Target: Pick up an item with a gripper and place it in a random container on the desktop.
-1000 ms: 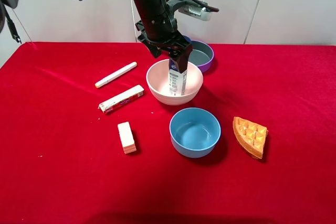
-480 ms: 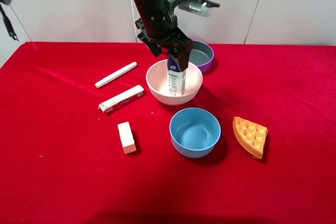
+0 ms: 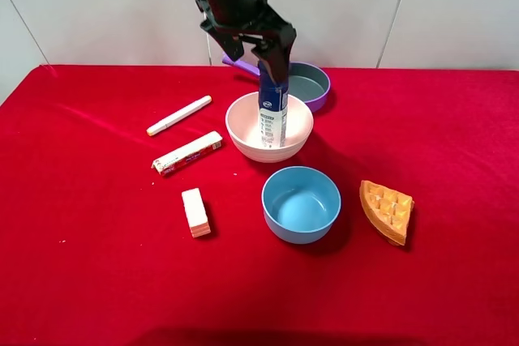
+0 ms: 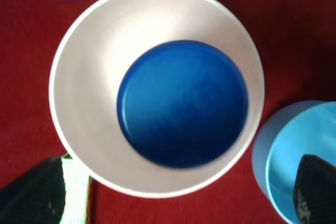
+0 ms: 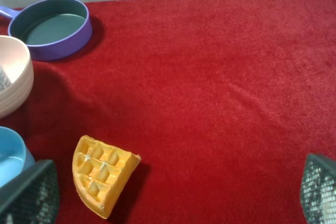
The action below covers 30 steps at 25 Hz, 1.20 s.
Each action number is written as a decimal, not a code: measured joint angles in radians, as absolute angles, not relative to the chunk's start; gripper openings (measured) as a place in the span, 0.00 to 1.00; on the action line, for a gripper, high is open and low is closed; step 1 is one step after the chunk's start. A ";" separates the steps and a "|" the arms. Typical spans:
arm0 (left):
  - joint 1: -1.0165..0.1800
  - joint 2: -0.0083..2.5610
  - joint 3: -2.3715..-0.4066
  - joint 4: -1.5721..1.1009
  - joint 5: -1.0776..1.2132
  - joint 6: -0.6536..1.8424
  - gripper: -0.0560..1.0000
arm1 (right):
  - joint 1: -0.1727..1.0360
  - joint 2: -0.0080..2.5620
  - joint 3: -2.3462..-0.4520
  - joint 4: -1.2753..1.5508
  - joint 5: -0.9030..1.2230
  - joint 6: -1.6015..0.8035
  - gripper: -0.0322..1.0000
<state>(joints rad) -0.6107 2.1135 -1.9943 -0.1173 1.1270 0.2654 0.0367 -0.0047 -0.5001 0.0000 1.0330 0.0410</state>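
Though the left gripper hangs right over the bottle, its fingers are spread wide in the wrist view, one far out on each side, and pinch nothing. From the high camera one finger seems to end just at the cap, and contact there is hard to judge. The bottle stands upright inside the pale pink bowl, dark-blue cap on top, its printed label facing the camera. Taking that bowl as the dial's centre on the red counter, the purple pan sits between 1 and 2 o'clock, the light-blue bowl at 5 o'clock, the waffle wedge near 4 o'clock and the white marker at 9 o'clock. The right gripper is likewise spread and empty, above the cloth near the waffle wedge
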 joint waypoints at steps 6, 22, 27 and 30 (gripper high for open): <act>-0.611 2.057 -1.995 -0.108 1.169 0.260 0.86 | 0.037 -0.005 -0.500 0.000 1.033 0.041 0.70; -0.611 1.886 -1.996 -0.111 1.172 0.256 0.86 | 0.037 -0.005 -0.500 0.000 1.033 0.041 0.70; -0.611 1.785 -1.917 -0.109 1.172 0.254 0.86 | 0.037 -0.005 -0.500 0.000 1.033 0.041 0.70; -0.611 1.716 -1.837 -0.108 1.172 0.253 0.86 | 0.037 -0.005 -0.500 0.000 1.033 0.041 0.70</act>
